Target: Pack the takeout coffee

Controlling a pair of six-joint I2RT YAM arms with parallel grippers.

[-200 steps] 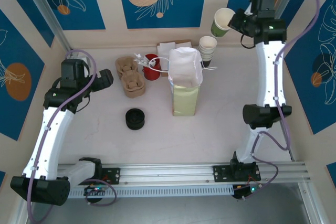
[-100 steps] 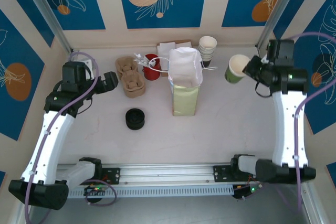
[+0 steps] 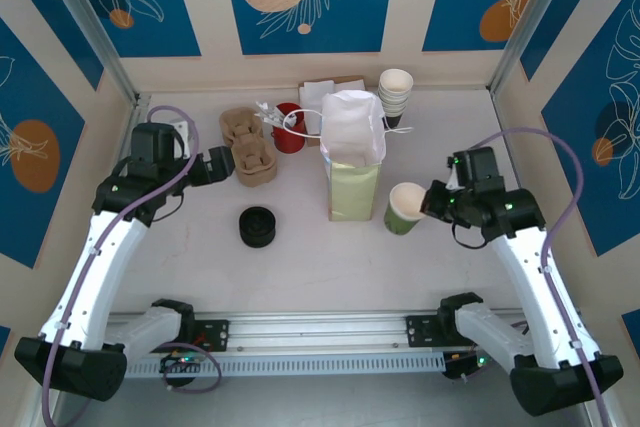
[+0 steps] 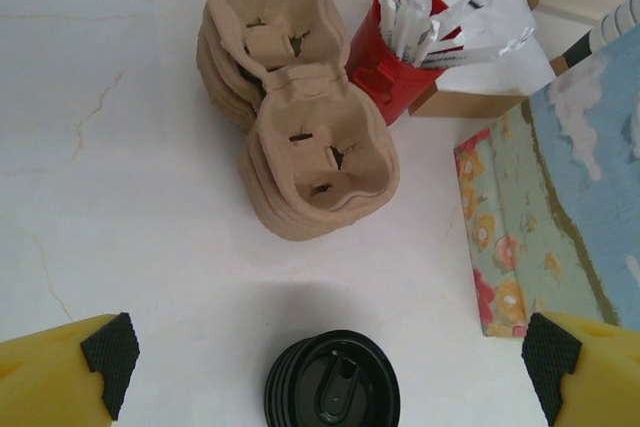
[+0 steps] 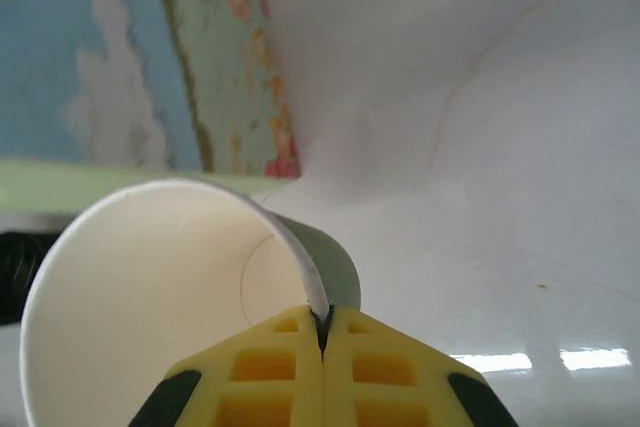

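Yellow right gripper point(image 5: 322, 332): fingers pressed together, pinching the rim of the green paper cup point(image 5: 150, 317).
Green paper cup: lidless, tilted, just right of the paper bag point(image 3: 352, 182); table contact unclear.
Left gripper point(image 3: 218, 165): spread wide, empty, near the black lids point(image 3: 258, 227).

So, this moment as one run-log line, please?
left pincer: open | right pincer: shut on green cup rim | green cup: lidless, beside paper bag

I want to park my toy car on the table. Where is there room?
Bare table lies between the bag and the near rail, and at the back right, past the stacked cups. Crowded along the back: carriers, red pot, napkins. The lids sit front left. The right end effector holds a cup beside the bag.
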